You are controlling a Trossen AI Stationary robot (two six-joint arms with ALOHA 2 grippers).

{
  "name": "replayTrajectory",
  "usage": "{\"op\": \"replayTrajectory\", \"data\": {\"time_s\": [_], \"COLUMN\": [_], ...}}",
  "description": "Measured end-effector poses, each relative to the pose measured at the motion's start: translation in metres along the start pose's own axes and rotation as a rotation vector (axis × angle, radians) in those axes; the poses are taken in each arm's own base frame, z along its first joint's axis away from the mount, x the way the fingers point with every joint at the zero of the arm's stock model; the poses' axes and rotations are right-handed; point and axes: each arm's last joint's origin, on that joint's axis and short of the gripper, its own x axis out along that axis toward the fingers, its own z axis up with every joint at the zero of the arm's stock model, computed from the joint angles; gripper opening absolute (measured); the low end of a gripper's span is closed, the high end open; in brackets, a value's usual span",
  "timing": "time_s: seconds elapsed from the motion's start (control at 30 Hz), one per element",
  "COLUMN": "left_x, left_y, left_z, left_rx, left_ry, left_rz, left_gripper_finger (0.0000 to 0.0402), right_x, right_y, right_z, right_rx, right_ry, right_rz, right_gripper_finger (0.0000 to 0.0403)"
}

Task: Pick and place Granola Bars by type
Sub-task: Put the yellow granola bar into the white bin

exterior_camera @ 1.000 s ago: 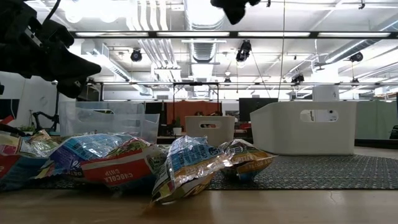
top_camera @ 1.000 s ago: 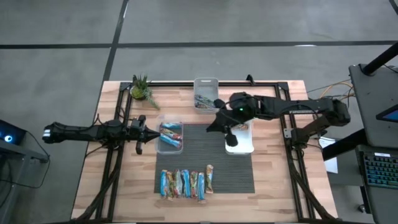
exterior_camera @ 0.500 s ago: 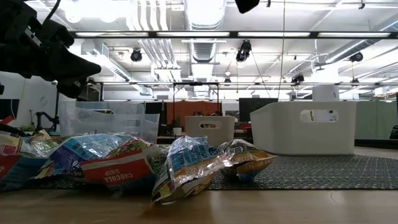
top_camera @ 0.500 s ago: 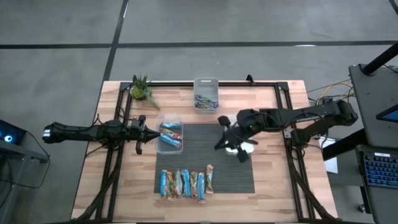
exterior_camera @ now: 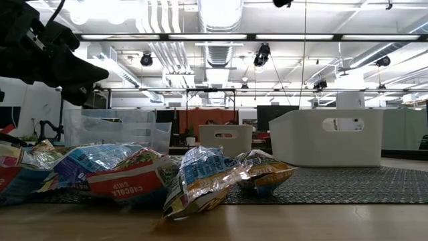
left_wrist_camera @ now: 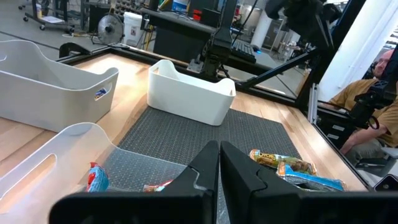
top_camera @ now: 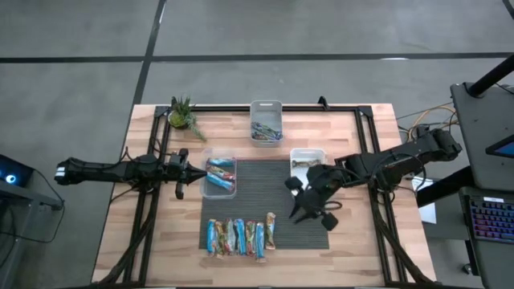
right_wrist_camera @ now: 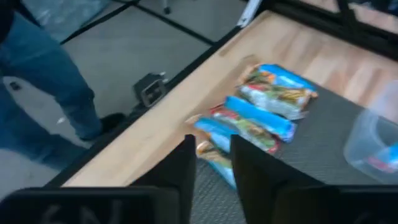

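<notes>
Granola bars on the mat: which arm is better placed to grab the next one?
Right. The right gripper, jaws open, hangs beside the row of granola bars and faces it. The left gripper, shut, sits by the clear bin.

Low view crops both arms at top edge, granola bars (exterior_camera: 134,175) cut off at left, wrapper print unreadable overhead
</notes>
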Motion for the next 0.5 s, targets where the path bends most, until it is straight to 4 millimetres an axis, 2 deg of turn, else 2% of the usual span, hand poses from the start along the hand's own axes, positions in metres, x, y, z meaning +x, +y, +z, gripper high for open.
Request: {"op": "replayTrajectory", "data": {"time_s": [0.27,0.37,0.5], "left_x": [0.000,0.000,0.000], "left_y": [0.000,0.000,0.000], "left_z": [0.000,0.000,0.000], "left_rx": [0.000,0.000,0.000], "left_ry": [0.000,0.000,0.000], "left_rz": [0.000,0.000,0.000], "left_gripper_finger": [0.0000,0.0000,0.0000], "right_x": [0.005,0.008,0.013], "right_y": [0.023,0.027,0.034], "right_z": [0.008,0.006,0.007], "right_rx": [-0.006,0.006,-0.016], "right_ry": [0.042,0.104,0.217], "right_rz": [-0.032,-0.058,-0.040], "right_gripper_finger": [0.0217,0.0244,0.0261]}}
